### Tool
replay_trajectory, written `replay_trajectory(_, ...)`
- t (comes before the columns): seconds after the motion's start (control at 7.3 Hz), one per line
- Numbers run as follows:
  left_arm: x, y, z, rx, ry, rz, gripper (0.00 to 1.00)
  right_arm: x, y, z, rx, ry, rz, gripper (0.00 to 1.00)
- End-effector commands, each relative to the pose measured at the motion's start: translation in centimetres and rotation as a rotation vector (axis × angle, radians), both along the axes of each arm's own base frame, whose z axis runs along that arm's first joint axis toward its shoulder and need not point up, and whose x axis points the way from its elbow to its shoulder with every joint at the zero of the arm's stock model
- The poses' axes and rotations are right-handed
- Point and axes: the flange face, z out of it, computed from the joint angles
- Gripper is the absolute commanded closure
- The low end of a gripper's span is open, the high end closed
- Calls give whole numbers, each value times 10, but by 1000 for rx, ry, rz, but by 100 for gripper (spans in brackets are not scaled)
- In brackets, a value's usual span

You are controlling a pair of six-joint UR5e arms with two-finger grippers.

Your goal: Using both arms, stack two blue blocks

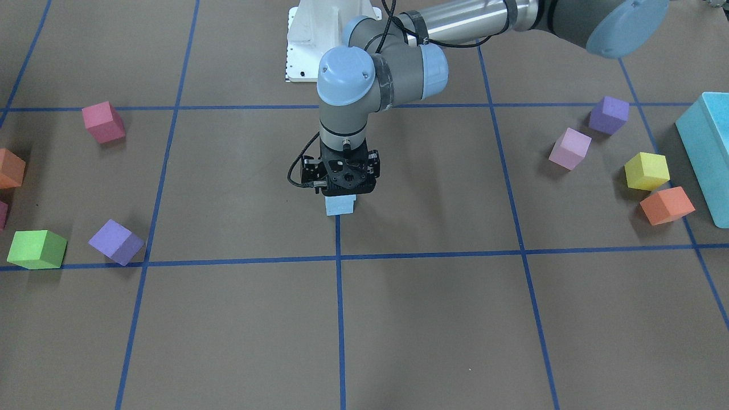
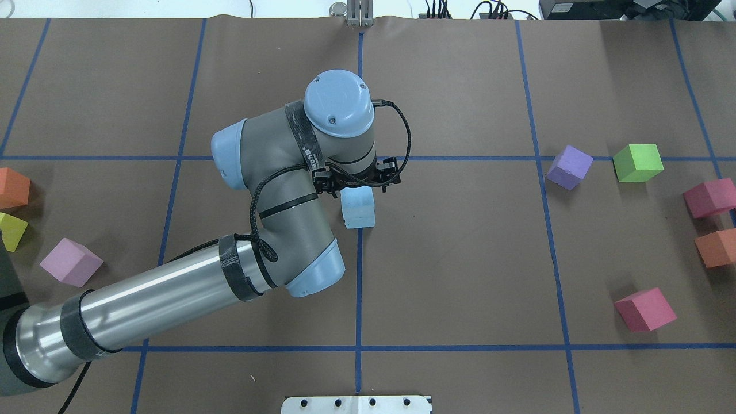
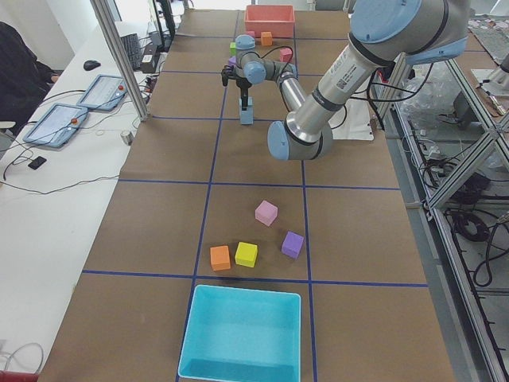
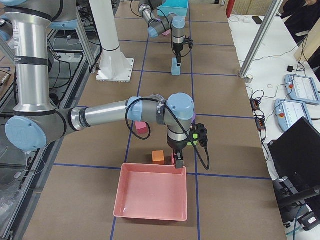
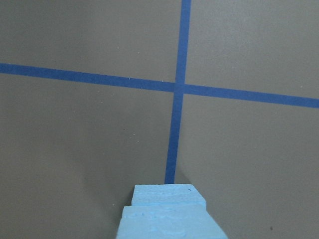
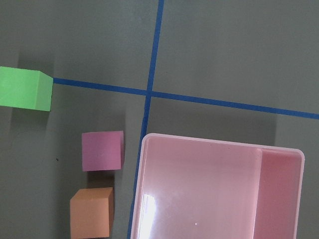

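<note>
Two pale blue blocks stand stacked at the table's middle, on a blue tape line. The upper block (image 5: 169,224) sits slightly offset on the lower block (image 5: 169,193). The stack also shows in the overhead view (image 2: 357,208) and the front view (image 1: 340,205). My left gripper (image 1: 342,191) points straight down over the upper block; no view shows the gap between its fingers, so I cannot tell if it grips. My right gripper (image 4: 178,161) hangs by the far rim of a pink tray (image 4: 152,197), far from the stack. It shows only in the right side view, so I cannot tell if it is open or closed.
Loose cubes lie on the robot's right: purple (image 2: 568,167), green (image 2: 637,163), two magenta (image 2: 644,310), and orange (image 2: 716,247). A pink cube (image 2: 71,262), a yellow cube (image 2: 11,230) and an orange cube (image 2: 12,187) lie on its left, near a turquoise bin (image 3: 242,334).
</note>
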Motion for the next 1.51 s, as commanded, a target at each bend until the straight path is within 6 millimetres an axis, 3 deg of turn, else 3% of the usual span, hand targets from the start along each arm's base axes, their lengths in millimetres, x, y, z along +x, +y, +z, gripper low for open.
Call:
replay_trajectory(0.0,-76,-35,-24,-11,50,41,3,0,0,1,-3,0,3,0)
replay_trajectory(0.14,-138,-56,-5,-2,56,73,3,0,0,0,-3,0,5,0)
replay_trajectory(0.41,-267,-94,89,94,51,140,3,0,0,-1,-4,0,6,0)
replay_trajectory(0.55,-323,-103,131,147,27,162,3,0,-1,-2,6,2,-4,0)
replay_trajectory(0.68,-363,-106,158,197,-23,219,3,0,-1,-2,4,2,-1,0)
replay_trajectory(0.82,-410,-82,223,253,-70,302,3,0,-1,-2,0,2,5,0)
replay_trajectory(0.96,-463,-82,264,292,-98,318,2,-1,-3,-4,3,2,6,0)
replay_trajectory(1.1,-494,-63,319,278,-121,344,2,-2,-5,-5,5,1,4,0)
replay_trajectory(1.37,-552,-64,383,313,-133,329,2,-5,-9,-10,29,-6,-10,0)
